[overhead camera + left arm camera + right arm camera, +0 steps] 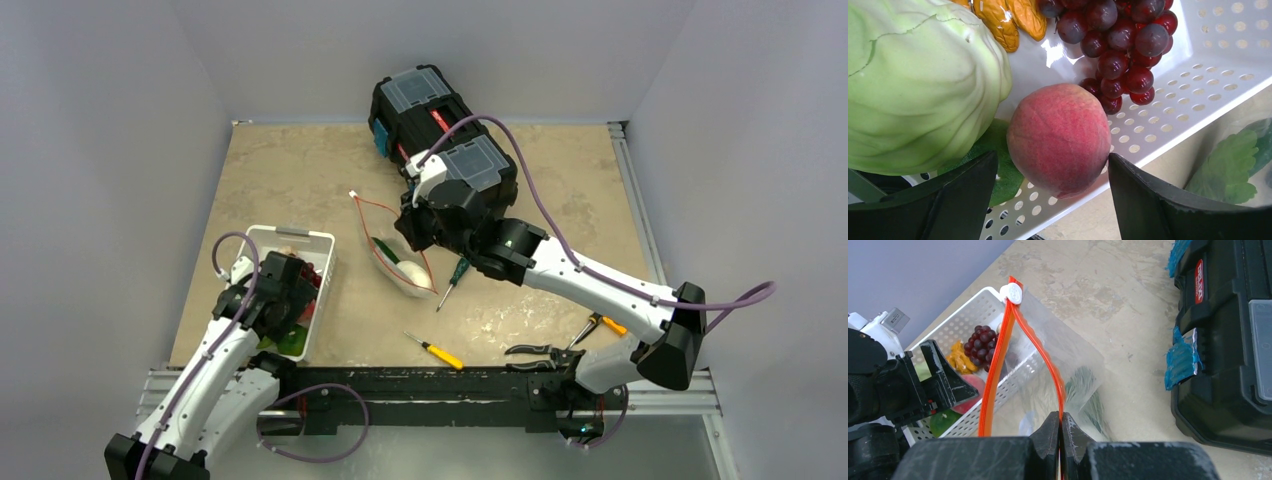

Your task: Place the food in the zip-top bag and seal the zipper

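Note:
My left gripper is open inside the white basket, its fingers on either side of the pink peach. The right finger is at the peach's edge and the left finger stands apart from it. The pale green cabbage, purple grapes and orange carrots lie beside the peach. My right gripper is shut on one side of the zipper and holds the zip-top bag with its mouth open. The zipper's white tab is at the far end. A white radish and a dark green piece lie in the bag.
The black toolbox stands behind the bag and fills the right of the right wrist view. A green-handled screwdriver, a yellow-handled screwdriver and pliers lie near the front. The basket sits at the left.

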